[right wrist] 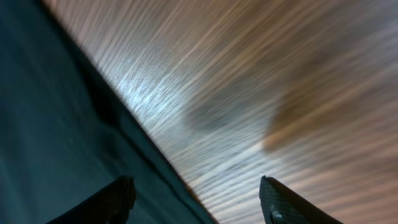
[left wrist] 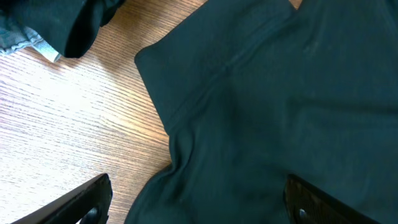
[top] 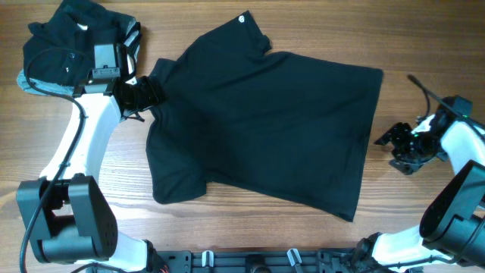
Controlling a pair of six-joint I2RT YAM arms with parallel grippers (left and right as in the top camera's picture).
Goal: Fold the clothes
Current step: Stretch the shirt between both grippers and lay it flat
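Observation:
A black short-sleeved shirt (top: 265, 125) lies spread flat across the middle of the wooden table, collar end to the left, small white mark at its top edge. My left gripper (top: 144, 95) is open at the shirt's collar end; in the left wrist view the cloth (left wrist: 261, 112) lies under and between the spread fingers (left wrist: 198, 202). My right gripper (top: 394, 140) is open just right of the shirt's hem. The right wrist view shows its fingers (right wrist: 198, 202) spread over the hem edge (right wrist: 74, 112) and bare wood. A heap of black clothes (top: 72, 38) with a light grey-blue edge sits at the back left.
The wooden table (top: 424, 45) shows bare wood right of the shirt and along the front. The heap's grey-blue edge shows in the left wrist view (left wrist: 28, 40). The arm bases stand at the front left (top: 64, 220) and front right (top: 455, 212).

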